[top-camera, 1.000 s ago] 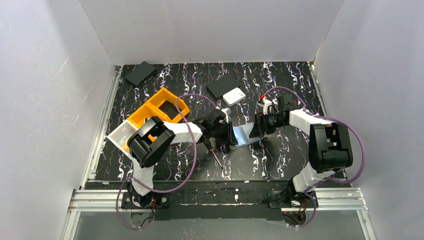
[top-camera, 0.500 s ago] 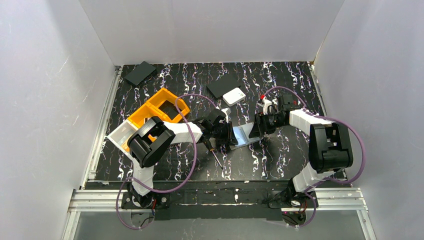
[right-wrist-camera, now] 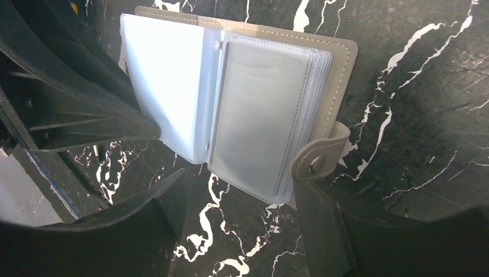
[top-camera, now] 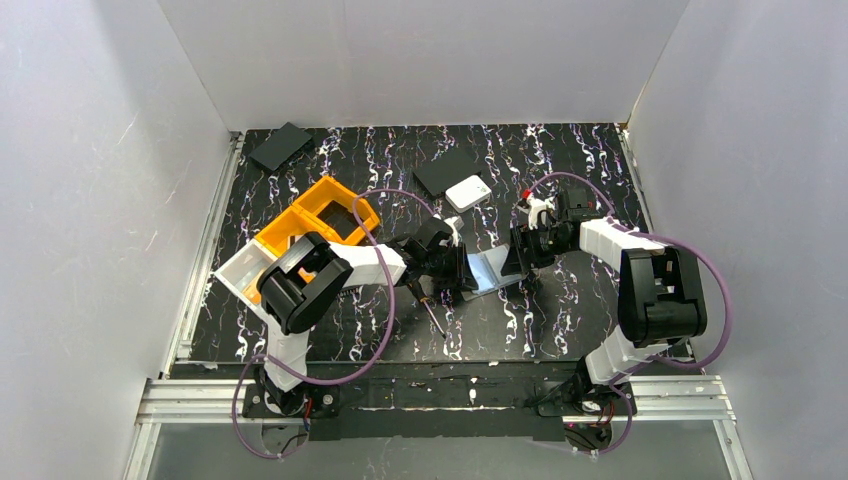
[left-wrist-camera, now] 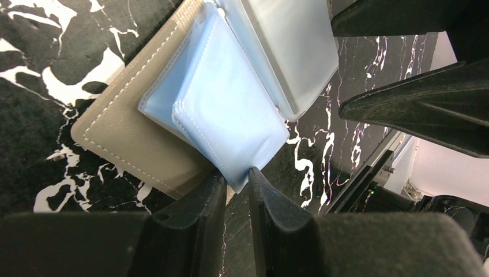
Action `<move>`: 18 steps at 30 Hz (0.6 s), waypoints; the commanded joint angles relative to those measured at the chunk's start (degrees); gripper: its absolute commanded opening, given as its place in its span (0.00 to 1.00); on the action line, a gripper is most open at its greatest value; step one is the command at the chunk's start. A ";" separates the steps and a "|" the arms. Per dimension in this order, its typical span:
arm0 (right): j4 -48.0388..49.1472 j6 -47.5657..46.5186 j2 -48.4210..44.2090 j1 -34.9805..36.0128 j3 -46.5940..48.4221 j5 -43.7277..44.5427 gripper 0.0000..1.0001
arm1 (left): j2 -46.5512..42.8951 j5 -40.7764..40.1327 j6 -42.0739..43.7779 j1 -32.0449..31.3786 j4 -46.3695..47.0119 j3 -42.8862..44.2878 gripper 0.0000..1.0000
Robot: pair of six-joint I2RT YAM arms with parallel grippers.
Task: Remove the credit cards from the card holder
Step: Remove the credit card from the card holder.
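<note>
The card holder (top-camera: 487, 270) lay open on the tabletop (top-camera: 560, 320), left jaws at its 9 o'clock pinching a blue sleeve (left-wrist-camera: 230, 109) by the corner, right jaws spread wide at 3 o'clock.

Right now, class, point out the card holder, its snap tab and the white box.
card holder (left-wrist-camera: 124, 141): left wrist view, on the taupe outer cover.
snap tab (right-wrist-camera: 317, 157): right wrist view, beside its round stud.
white box (top-camera: 468, 192): top external view, middle of its top face.
</note>
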 commanded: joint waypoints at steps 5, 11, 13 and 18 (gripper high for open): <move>-0.40 -1.62 -1.70 -0.06 0.22 -4.45 0.72 | 1.96 -0.20 0.47 -0.50 -3.29 0.42 0.20; -0.08 -1.96 -3.84 -0.06 0.02 -3.64 0.72 | 1.96 -0.12 0.47 -0.54 -3.30 0.38 0.20; 0.21 -2.04 -4.63 -0.06 -0.05 -2.80 0.72 | 1.96 -0.12 0.47 -0.52 -3.30 0.36 0.20; 0.37 -2.21 -5.19 -0.06 -0.42 -2.83 0.73 | 1.87 -0.28 0.54 -0.47 -3.34 0.25 0.20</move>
